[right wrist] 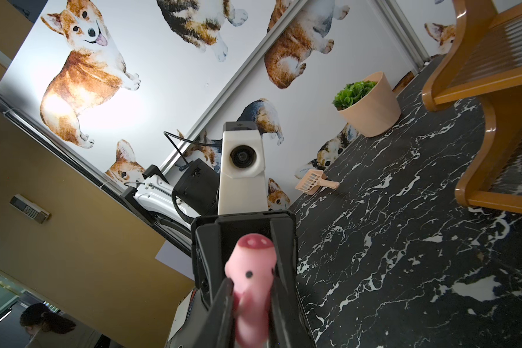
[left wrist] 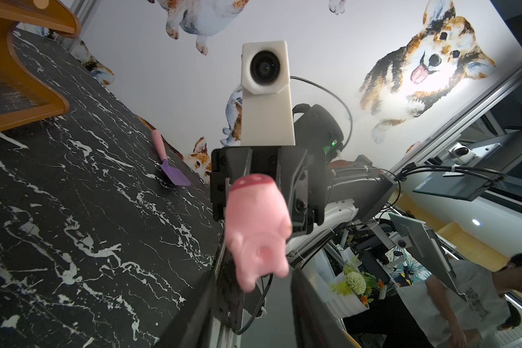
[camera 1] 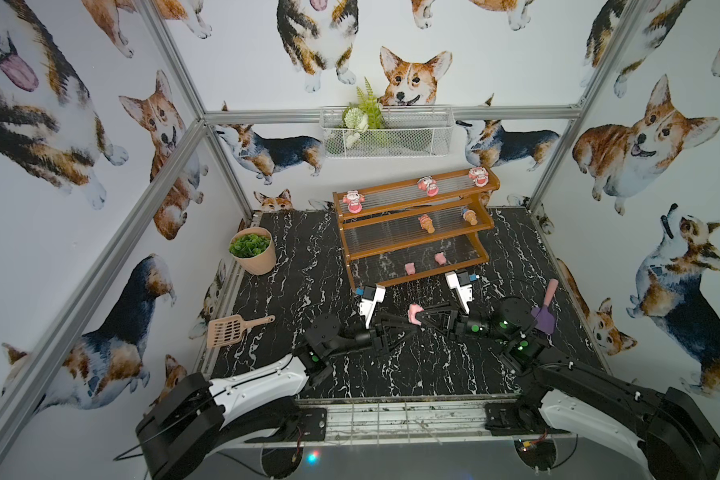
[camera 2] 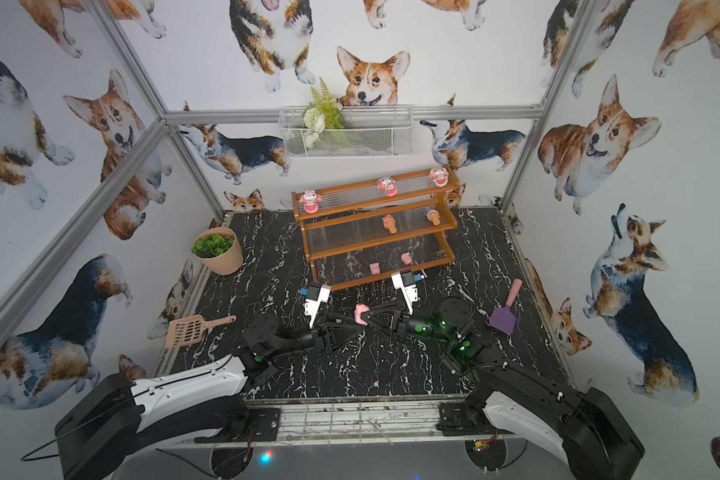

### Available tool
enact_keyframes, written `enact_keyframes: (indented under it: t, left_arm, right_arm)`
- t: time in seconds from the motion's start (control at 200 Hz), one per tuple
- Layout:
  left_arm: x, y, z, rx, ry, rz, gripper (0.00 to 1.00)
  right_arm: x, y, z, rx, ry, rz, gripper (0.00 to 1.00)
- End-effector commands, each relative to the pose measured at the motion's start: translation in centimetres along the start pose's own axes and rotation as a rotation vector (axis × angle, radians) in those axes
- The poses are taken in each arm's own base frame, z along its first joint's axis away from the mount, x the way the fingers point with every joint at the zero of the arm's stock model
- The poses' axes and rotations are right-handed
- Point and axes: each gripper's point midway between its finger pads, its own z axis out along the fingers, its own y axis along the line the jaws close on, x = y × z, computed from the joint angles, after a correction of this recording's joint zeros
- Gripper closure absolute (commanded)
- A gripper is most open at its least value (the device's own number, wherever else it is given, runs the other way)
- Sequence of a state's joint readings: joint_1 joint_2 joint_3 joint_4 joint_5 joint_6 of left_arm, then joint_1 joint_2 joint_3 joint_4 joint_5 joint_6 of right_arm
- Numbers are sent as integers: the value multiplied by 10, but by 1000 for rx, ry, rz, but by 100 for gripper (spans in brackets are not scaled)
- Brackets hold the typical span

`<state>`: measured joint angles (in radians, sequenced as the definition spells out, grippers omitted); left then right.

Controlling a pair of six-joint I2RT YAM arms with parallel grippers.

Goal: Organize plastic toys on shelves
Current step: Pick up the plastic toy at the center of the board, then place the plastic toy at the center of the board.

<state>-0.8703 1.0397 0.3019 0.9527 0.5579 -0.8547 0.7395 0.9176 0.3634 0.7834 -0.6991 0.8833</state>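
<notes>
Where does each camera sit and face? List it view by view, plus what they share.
Both top views: high over the near edge, looking down at the shelves, left arm and right arm.
Left wrist: on the left arm, facing the right gripper; own fingers spread apart.
Right wrist: on the right arm, facing the left gripper; own fingers clamp the pink pig.
Shared: all show that pig.

1. Left arm [camera 1: 258, 380] and right arm [camera 1: 578, 382] both reach in from the near edge, then bend inward so the grippers meet nose to nose.
2. Right gripper [camera 1: 421, 317] is pinched tight on a pink pig [camera 1: 413, 311].
3. Left gripper [camera 1: 410, 325]: jaws spread either side of it, no grip.
</notes>
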Motion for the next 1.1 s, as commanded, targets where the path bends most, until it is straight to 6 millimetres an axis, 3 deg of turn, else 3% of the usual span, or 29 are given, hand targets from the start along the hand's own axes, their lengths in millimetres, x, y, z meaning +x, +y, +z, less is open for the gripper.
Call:
enact_keyframes:
  t: [0.0,0.075,0.165,0.24,0.325,0.466,0.606,0.866,1.096]
  left_arm:
    - [-1,26,-17,-151,-45,13,36]
    - [-1,57,-41,-340,-75,3,31]
    - [3,95,-83,-614,-101,-2,26]
    - [5,112,-113,-764,-104,4,22]
    - [4,118,-130,-840,-103,10,22]
    - [5,121,-137,-869,-105,15,22]
    - [7,121,-139,-872,-98,18,22]
    - [8,117,-144,-865,-114,27,22]
    - [10,114,-142,-841,-110,15,22]
  right_arm:
    - [3,-14,-5,86,-2,-18,77]
    - [10,-31,-12,188,15,-14,77]
    - [27,-71,-28,407,62,23,77]
    - [46,-103,-41,575,129,64,76]
    - [69,-134,-49,742,205,93,76]
    - [97,-166,-53,997,345,58,75]
    - [109,-186,-44,1148,451,17,74]
    - [132,-217,-16,1256,611,-21,72]
    - [139,-220,1,1246,655,-38,63]
